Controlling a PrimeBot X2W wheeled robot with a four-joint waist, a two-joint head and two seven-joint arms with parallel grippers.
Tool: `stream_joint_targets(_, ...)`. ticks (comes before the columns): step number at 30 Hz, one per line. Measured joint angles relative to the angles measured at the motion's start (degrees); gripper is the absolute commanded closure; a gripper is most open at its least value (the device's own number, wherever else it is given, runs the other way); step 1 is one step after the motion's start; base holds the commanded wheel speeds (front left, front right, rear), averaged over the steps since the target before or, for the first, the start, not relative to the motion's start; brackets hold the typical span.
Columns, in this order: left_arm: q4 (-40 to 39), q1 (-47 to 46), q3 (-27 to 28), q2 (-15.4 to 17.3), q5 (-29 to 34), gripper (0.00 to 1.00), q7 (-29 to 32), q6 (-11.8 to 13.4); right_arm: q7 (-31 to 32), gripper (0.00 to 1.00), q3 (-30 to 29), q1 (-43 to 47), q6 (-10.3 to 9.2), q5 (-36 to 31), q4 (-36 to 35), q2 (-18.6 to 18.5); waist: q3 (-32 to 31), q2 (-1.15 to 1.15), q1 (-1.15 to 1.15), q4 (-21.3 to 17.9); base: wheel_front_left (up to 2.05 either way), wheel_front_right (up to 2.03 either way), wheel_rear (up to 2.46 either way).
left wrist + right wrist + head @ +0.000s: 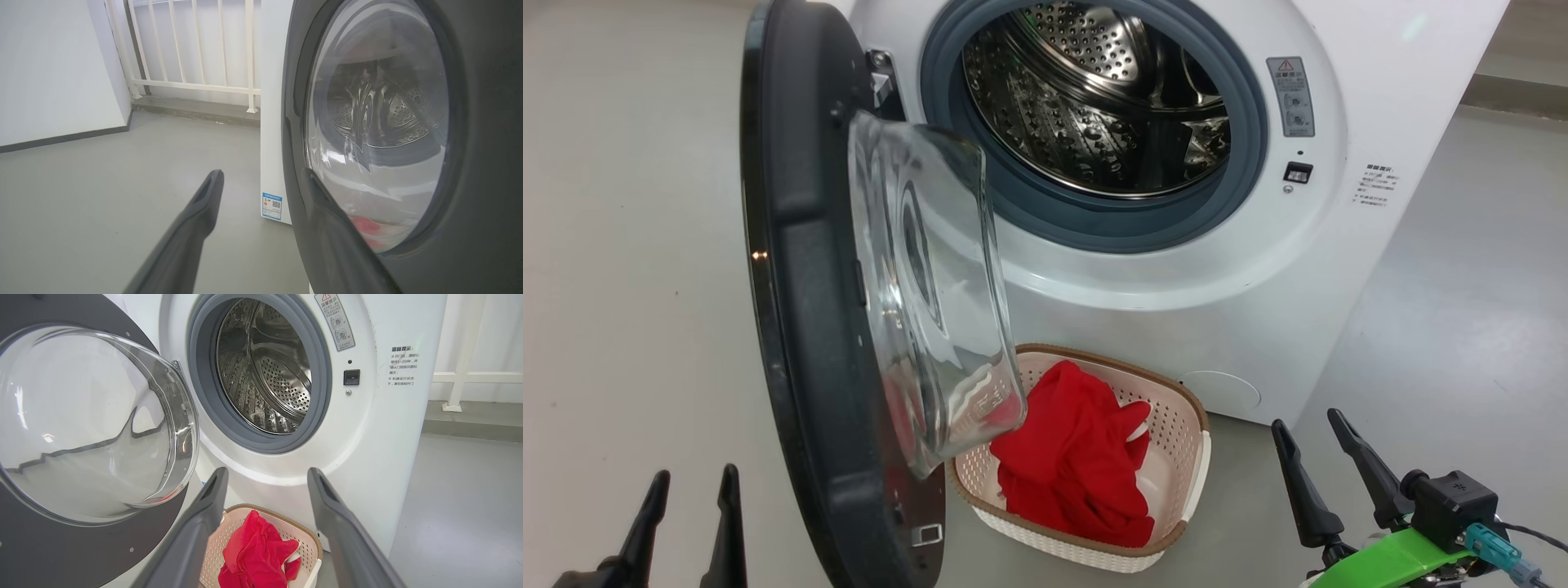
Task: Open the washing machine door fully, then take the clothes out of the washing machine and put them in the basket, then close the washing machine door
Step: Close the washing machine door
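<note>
The white washing machine (1258, 269) stands ahead with its steel drum (1094, 98) bare of laundry. Its door (800, 327) hangs open toward me, black rim edge-on, glass bowl (931, 286) bulging right. On the floor below the opening sits the cream basket (1188, 445), and the red clothes (1078, 457) lie in it. My left gripper (690, 486) is open at the lower left, outside the door's black rim (482, 163). Low at the right, my right gripper (1311, 433) is open and empty, beside the basket (312, 543) and higher than the clothes (253, 555).
Grey floor (621, 286) spreads to the left and right of the machine. A white railing (196, 53) on a low kerb and a white wall (53, 69) stand beyond the machine's left side. Another railing post (461, 371) stands behind the machine's right side.
</note>
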Motion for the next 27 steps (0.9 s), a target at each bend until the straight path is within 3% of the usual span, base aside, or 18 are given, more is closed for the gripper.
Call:
stream_joint_targets(4,-0.1,0.0,0.1,0.0,-3.3,0.03,0.0,0.0,0.0,0.00,0.0,0.1,0.00,0.0,0.0,0.1,-0.2,0.00,0.00,0.0,0.00,0.00,0.00)
stream_joint_targets(6,-0.6,0.0,0.2,0.1,-4.6,0.35,0.0,0.0,0.0,0.00,0.0,0.7,0.00,0.0,0.0,0.1,-0.4,0.00,0.00,0.0,0.00,0.00,0.00)
stream_joint_targets(7,-1.3,0.0,0.2,0.3,-5.8,0.74,0.0,0.0,0.0,0.00,0.0,1.0,0.00,0.0,0.1,0.1,-0.4,0.00,0.00,-0.1,0.00,0.00,0.00)
stream_joint_targets(9,-1.7,0.0,0.0,0.4,-6.6,1.00,0.0,0.0,0.0,0.00,0.0,1.0,0.00,0.0,0.1,0.1,-0.5,0.00,0.00,-0.1,0.00,0.00,0.00)
stream_joint_targets(14,-4.7,0.0,-2.6,1.8,-13.0,1.00,0.0,0.0,0.0,0.00,0.0,1.0,0.00,0.0,0.1,0.2,-0.5,0.00,0.00,-0.2,0.00,0.00,0.00)
stream_joint_targets(22,-11.6,0.7,-12.4,9.1,-25.0,1.00,0.0,0.0,0.0,0.00,0.0,1.0,0.00,0.0,0.1,0.3,-0.2,0.00,0.00,-0.8,0.00,0.00,0.00)
stream_joint_targets(27,-14.6,1.1,-16.8,13.1,-28.5,1.00,0.0,0.0,0.0,0.00,0.0,1.0,0.00,0.0,0.1,0.4,0.1,0.00,0.00,-1.3,0.00,0.00,0.00)
